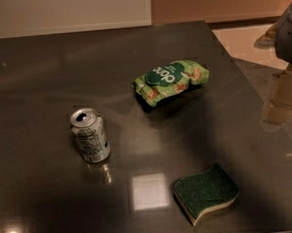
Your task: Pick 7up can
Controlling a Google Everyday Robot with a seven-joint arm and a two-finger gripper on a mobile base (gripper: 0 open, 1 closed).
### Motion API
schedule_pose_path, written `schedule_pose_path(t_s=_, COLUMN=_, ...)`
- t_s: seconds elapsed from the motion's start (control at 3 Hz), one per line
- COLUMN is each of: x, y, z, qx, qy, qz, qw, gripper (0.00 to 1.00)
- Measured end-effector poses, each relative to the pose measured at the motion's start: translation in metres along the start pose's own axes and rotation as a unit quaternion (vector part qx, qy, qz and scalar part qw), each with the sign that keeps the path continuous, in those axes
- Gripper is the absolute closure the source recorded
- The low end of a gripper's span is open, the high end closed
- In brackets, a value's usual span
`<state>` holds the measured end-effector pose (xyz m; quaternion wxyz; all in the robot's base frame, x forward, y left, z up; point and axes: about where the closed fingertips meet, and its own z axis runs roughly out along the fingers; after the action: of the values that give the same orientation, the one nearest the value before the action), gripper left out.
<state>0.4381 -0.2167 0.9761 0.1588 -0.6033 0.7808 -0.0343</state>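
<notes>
The 7up can (89, 135) stands upright on the dark table (43, 80), left of centre. It is silver-grey with a fine-print label and a pull-tab top. My gripper (281, 99) hangs at the far right of the view, above the table's right edge. It is well away from the can and holds nothing that I can see. Its grey upper part is cut off by the picture's edge.
A green snack bag (171, 81) lies behind and to the right of the can. A green and yellow sponge (206, 193) lies near the front right. The table's right edge runs diagonally past the gripper, with light floor (241, 39) beyond.
</notes>
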Motion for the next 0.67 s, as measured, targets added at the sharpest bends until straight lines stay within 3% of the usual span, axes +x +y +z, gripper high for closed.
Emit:
schedule_pose_path(t_s=0.33, x=-0.005, y=-0.005, z=0.002, qx=0.006, qy=-0.005, qz=-0.002, qw=1.0000, gripper=0.00)
schedule_pose_path(t_s=0.67, x=-0.029, y=-0.017, z=0.016, qx=0.004, qy=-0.039, qz=-0.005, qw=0.9992, gripper=0.00)
